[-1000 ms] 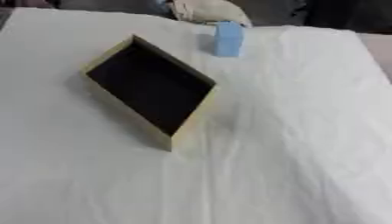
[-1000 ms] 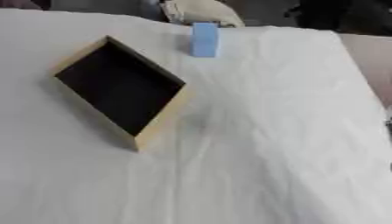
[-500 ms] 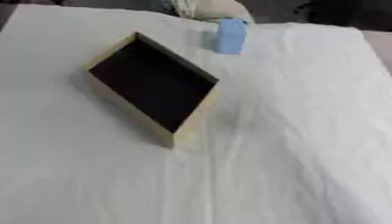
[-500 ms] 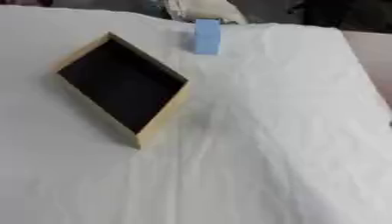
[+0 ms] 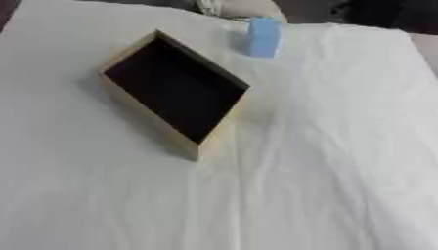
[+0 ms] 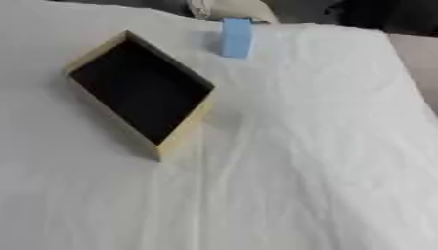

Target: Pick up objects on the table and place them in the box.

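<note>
Nothing has really moved on the table (image 5: 342,161) over the last second; the view just slid a bit, so that's my head tilting, not the objects. The blue block (image 5: 263,37) stands upright near the far edge, just off the box's far corner and not touching it. The box (image 5: 175,90) lies askew toward the far left, empty inside. Neither of my hands shows, so I can't tell their state. Picking hasn't started yet.
</note>
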Controlling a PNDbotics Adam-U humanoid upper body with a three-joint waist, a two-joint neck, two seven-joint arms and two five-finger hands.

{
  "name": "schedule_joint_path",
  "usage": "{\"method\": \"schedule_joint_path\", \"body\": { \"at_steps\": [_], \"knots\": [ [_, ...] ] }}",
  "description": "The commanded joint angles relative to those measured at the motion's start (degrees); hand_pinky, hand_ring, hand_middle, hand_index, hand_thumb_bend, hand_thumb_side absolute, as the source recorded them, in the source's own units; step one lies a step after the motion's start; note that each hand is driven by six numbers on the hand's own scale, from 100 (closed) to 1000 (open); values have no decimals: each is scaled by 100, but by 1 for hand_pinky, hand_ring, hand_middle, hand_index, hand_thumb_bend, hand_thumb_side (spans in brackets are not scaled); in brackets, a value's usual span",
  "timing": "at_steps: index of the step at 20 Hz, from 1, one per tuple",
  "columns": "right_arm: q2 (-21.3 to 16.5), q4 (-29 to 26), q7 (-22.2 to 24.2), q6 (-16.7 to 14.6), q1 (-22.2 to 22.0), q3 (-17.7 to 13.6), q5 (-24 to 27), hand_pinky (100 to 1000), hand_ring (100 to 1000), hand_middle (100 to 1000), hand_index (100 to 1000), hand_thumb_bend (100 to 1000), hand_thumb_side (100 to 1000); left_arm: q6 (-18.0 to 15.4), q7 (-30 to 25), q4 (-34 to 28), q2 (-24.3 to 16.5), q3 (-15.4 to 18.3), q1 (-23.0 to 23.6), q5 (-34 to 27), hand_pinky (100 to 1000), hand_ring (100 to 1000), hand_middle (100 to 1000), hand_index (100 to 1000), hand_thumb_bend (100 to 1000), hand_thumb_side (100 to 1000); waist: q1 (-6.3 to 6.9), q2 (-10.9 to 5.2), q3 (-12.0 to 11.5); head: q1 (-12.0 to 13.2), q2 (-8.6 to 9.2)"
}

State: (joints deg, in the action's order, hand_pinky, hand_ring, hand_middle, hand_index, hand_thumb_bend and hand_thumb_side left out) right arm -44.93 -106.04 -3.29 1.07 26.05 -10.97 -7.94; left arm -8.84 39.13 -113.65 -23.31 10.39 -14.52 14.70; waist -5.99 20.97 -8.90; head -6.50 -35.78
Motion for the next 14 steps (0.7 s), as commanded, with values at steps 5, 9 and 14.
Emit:
{"method": "schedule_joint_path", "body": {
  "at_steps": [5,9,14],
  "knots": [
    [-1273,993,622,650,957,434,-673,874,891,857,909,100,1000,-9,-121,-94,-203,-69,-78,-33,663,682,726,738,236,890,-15,-219,-68,-121,-64],
    [-1578,1579,983,1011,1543,718,-1034,890,919,874,914,100,1000,-21,-186,-94,-216,-119,-108,-76,663,682,726,738,237,889,-33,-263,-181,-244,-87],
    [-1284,2292,1421,1054,2256,1109,-1472,910,955,904,938,100,1000,-28,-244,-94,-267,-159,-99,-100,663,682,726,738,237,888,-68,-314,-248,-335,-110]
  ]
}}
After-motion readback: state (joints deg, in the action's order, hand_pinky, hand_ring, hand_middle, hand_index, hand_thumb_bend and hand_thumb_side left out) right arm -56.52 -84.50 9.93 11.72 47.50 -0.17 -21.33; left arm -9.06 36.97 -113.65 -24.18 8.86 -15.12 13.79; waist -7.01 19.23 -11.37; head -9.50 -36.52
